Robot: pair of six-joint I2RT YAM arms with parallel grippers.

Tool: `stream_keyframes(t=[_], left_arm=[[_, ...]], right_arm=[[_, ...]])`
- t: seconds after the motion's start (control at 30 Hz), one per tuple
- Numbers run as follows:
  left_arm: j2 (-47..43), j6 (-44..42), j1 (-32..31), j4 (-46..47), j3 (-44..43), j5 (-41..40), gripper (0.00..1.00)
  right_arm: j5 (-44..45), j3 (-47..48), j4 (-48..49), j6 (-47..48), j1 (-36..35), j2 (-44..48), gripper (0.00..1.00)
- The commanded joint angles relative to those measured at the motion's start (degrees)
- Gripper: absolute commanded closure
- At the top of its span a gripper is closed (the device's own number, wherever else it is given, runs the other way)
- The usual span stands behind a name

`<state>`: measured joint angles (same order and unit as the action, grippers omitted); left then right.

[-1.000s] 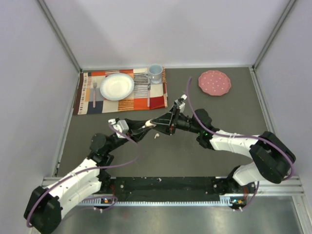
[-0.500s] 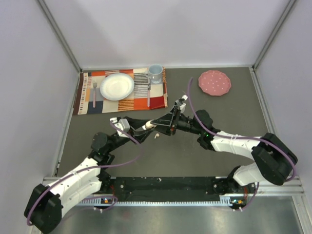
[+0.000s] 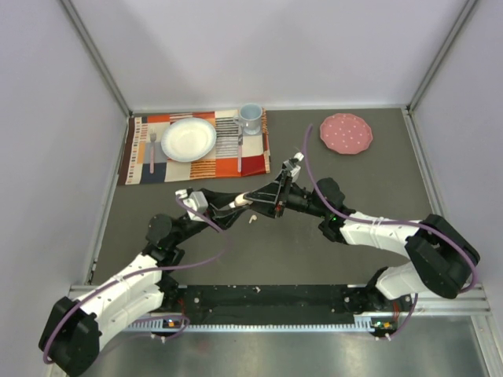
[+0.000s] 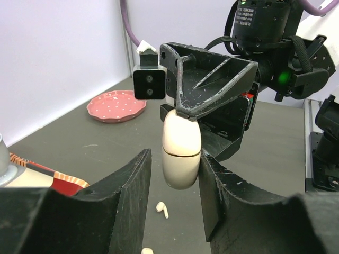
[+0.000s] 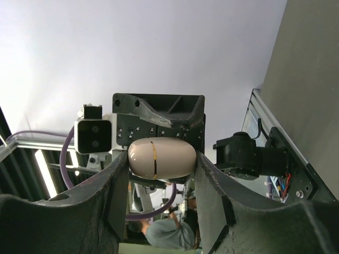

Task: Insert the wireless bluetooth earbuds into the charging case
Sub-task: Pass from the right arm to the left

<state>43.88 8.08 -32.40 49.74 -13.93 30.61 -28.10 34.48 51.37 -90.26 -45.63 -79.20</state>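
Note:
A closed white charging case [image 4: 181, 150] hangs in mid-air above the table, small in the top view [image 3: 243, 203]. My right gripper [image 5: 161, 160] is shut on it, with both fingers pressing its ends [image 5: 161, 158]. My left gripper [image 4: 175, 161] is open around the case's lower half. Its right finger is at the case and its left finger stands apart from it. In the top view the two grippers [image 3: 236, 206] [image 3: 253, 199] meet tip to tip. One white earbud [image 4: 162, 209] lies on the table below, also in the top view [image 3: 252, 220]. A second earbud [image 4: 146, 251] shows at the frame's bottom edge.
A striped placemat [image 3: 200, 165] at the back left holds a white plate [image 3: 189, 139], a fork [image 3: 152, 151], a knife [image 3: 240, 149] and a pale blue mug [image 3: 250, 118]. A pink dotted plate [image 3: 346, 133] sits at the back right.

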Motion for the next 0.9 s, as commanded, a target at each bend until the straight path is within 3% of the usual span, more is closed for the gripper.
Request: stream_keyframes(t=[0.0, 0.1, 0.2, 0.27, 0.37, 0.43, 0.53, 0.87], left_arm=[[0.24, 0.89, -0.2, 3.0, -0.39, 0.5, 0.55], [0.59, 1.06, -0.2, 3.26, -0.48, 0.5, 0.55], [0.59, 1.15, -0.2, 3.44, -0.48, 0.42, 0.64], [0.59, 1.15, -0.2, 3.53, -0.48, 0.41, 0.75], [0.59, 1.15, -0.2, 3.7, -0.57, 0.5, 0.78], [0.59, 1.24, -0.2, 3.88, -0.57, 0.5, 0.77], [0.6, 1.5, -0.2, 4.14, -0.66, 0.42, 0.62], [1.21, 1.68, -0.2, 4.23, -0.92, 0.5, 0.59]], right_arm=[[0.76, -0.11, 4.61, -0.71, -0.43, 1.59, 0.75], [0.68, -0.2, 4.44, -0.8, -0.43, 1.42, 0.75], [0.5, -0.2, 4.52, -0.88, -0.43, 1.07, 0.75], [0.33, -0.11, 4.7, -0.8, -0.43, 0.89, 0.75], [0.15, -0.03, 4.88, -0.89, -0.43, 0.71, 0.75], [0.15, -0.03, 4.61, -0.88, -0.43, 0.54, 0.74], [0.15, -0.11, 4.52, -0.88, -0.43, 0.45, 0.74], [0.32, -0.11, 4.87, -0.97, -0.43, 0.27, 0.74]])
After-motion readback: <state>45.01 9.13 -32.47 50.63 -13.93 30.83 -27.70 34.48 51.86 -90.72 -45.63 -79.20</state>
